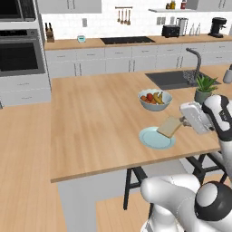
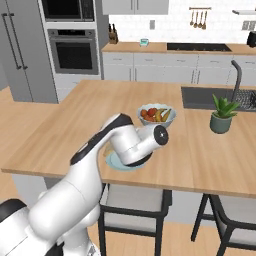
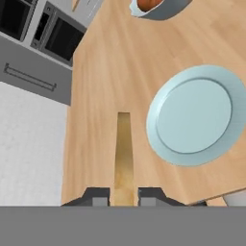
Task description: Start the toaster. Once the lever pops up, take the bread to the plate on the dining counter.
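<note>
Step in hand: placement — the final leg of the task. The gripper (image 3: 124, 197) is clamped on the bread (image 1: 170, 127), holding the slice edge-on between its fingertips. In the left base view the bread hangs over the far edge of the plate (image 1: 152, 140) on the dining counter (image 1: 99, 122), just in front of the fruit bowl (image 1: 155, 99). The next move likely calls for lowering the slice, centring it over the plate, then releasing — the hand view shows it beside the plate, not yet over its middle
</note>
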Controlling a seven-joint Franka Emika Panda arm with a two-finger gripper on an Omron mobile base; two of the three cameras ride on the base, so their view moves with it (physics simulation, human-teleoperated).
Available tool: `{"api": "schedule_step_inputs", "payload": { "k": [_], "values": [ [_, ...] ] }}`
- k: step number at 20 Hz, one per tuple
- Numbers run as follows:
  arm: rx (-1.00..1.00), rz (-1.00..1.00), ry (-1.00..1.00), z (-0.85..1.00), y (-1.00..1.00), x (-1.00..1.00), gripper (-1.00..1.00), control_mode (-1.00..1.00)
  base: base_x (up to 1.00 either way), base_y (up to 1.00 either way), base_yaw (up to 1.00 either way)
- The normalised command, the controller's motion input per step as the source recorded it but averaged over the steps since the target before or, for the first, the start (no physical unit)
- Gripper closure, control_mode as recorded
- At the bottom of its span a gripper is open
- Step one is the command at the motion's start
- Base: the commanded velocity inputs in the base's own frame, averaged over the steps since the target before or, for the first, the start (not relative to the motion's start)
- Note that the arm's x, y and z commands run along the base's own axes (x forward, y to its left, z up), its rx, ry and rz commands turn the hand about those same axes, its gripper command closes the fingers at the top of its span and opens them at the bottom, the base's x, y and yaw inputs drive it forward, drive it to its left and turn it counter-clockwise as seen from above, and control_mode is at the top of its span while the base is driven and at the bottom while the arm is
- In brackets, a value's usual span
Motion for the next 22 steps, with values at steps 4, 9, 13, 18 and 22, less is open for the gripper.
{"api": "schedule_step_inputs", "payload": {
  "k": [4, 9, 13, 18, 22],
  "values": [
    [0.00, -0.03, 0.01, -0.37, -0.02, 0.26, 1.00, -1.00, 0.00, 0.00, 0.00],
    [0.00, -0.02, 0.02, -0.33, 0.00, 0.25, 1.00, -1.00, 0.00, 0.00, 0.00],
    [0.00, 0.00, 0.02, -0.34, 0.00, 0.32, 1.00, -1.00, 0.00, 0.00, 0.00],
    [0.00, 0.00, 0.00, -0.28, 0.00, 0.35, 1.00, -1.00, 0.00, 0.00, 0.00],
    [0.00, 0.00, 0.00, -0.24, 0.00, 0.41, 1.00, -1.00, 0.00, 0.00, 0.00]
  ]
}}
